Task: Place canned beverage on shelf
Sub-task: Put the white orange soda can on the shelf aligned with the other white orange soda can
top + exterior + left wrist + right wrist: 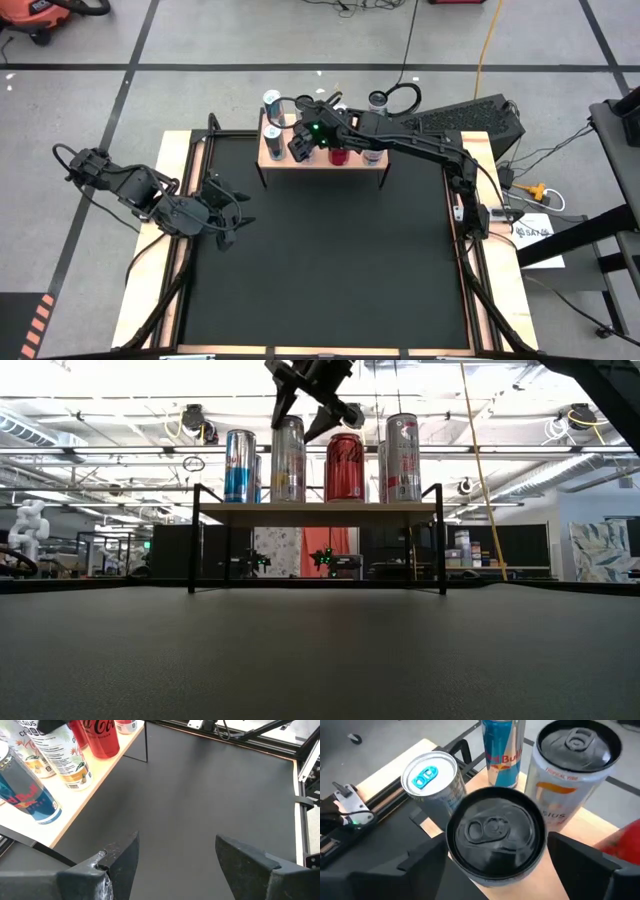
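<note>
Right gripper (312, 405) sits above the shelf (322, 157), which stands at the 12 o'clock edge of the black table mat (330, 260). Its fingers straddle a black-topped can (496, 836) standing upright on the board; in the right wrist view the fingers stand apart on either side of the can with a gap visible, so not clamped. In the low view the fingertips flare just over the top of a tall silver can (288, 458).

Shelf row in the low view, going toward 3 o'clock: blue-and-silver can (239, 465), tall silver can, red can (345, 466), white can (403, 457). All upright. Whether the black-topped can is the tall silver one I cannot tell.

Right wrist view also shows a blue-tabbed can (432, 782) beside the black-topped can, on the shelf's edge side.

Left gripper (226, 217) waits at about 9 o'clock over the mat, fingers apart, nothing between them.
</note>
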Robot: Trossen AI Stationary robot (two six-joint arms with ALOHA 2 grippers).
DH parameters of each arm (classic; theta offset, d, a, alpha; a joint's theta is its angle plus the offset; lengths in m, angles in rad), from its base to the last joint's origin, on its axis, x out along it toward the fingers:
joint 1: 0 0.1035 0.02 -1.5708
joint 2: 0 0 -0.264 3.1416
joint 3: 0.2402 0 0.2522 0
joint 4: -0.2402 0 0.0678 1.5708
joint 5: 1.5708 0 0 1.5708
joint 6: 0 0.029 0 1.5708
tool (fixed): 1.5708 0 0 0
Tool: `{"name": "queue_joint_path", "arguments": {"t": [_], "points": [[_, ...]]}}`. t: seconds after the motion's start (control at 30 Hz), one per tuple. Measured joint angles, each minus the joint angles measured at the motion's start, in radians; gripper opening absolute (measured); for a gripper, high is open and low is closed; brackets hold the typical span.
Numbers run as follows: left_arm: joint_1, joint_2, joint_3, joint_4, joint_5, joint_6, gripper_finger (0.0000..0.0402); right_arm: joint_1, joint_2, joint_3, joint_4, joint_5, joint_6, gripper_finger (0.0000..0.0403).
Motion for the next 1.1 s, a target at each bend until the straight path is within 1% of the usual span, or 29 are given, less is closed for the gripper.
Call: {"name": "queue_joint_path", "arguments": {"t": [0.1, 0.23, 0.4, 0.47, 0.8, 1.1], "points": [[0.0, 0.0, 0.0, 0.0, 0.0, 0.0, 0.0262, 0.0, 0.0, 0.0, 0.003, 0.002, -0.043, 0.0323], [0.0, 0.0, 0.0, 0.0, 0.0, 0.001, 0.0262, 0.0, -0.001, 0.001, 0.015, 0.001, -0.056, 0.0324], [0.0, 0.0, 0.0, 0.0, 0.0, 0.001, 0.0262, -0.001, -0.001, 0.002, 0.039, -0.101, -0.078, 0.0324], [0.0, 0.0, 0.0, 0.0, 0.0, 0.001, 0.0262, 0.0, -0.007, 0.002, 0.037, -0.122, -0.079, 0.0324], [0.0, 0.0, 0.0, 0.0, 0.0, 0.001, 0.0262, -0.032, -0.084, 0.002, 0.018, -0.116, -0.101, 0.0324], [0.0, 0.0, 0.0, 0.0, -0.001, 0.0, 0.0262, -0.045, -0.199, 0.003, 0.013, -0.117, -0.137, 0.0324]]}}
